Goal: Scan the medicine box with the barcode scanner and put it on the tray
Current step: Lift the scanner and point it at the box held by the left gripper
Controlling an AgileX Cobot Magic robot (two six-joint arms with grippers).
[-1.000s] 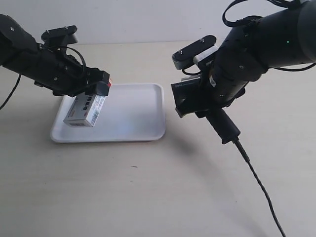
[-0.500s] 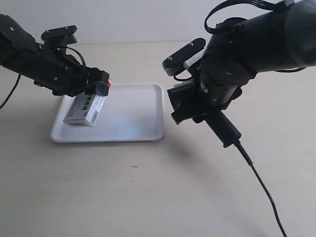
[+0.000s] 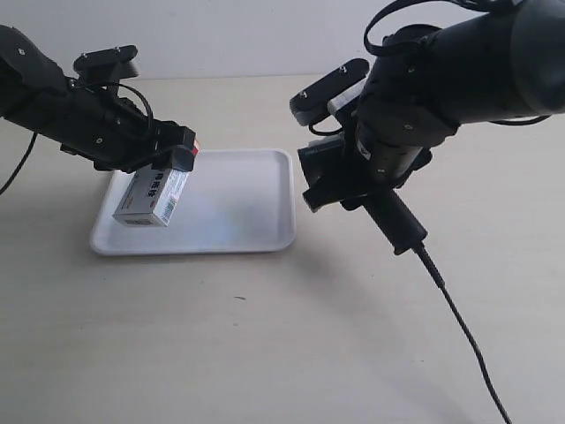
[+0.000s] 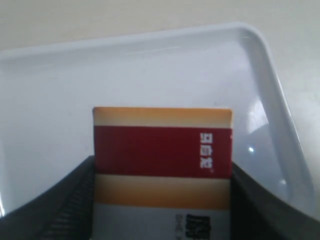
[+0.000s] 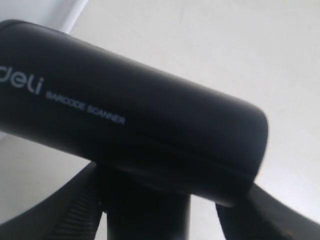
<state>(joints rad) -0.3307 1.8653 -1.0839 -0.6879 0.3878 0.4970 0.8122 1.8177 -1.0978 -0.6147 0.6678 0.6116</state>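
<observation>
The medicine box, white with dark red and tan stripes, hangs tilted just above the left part of the white tray. My left gripper is shut on its striped end. In the left wrist view the medicine box sits between both dark fingers, with the tray behind it. The black barcode scanner is held in the air by my right gripper, just right of the tray, its head facing the box. In the right wrist view the scanner fills the frame.
The scanner's thin black cable runs from the handle down across the beige table toward the front right. A corner of the tray shows in the right wrist view.
The right arm has carried the scanner a little to the left, closer to the tray's right edge, and turned slightly. The left arm and the box have not moved.
</observation>
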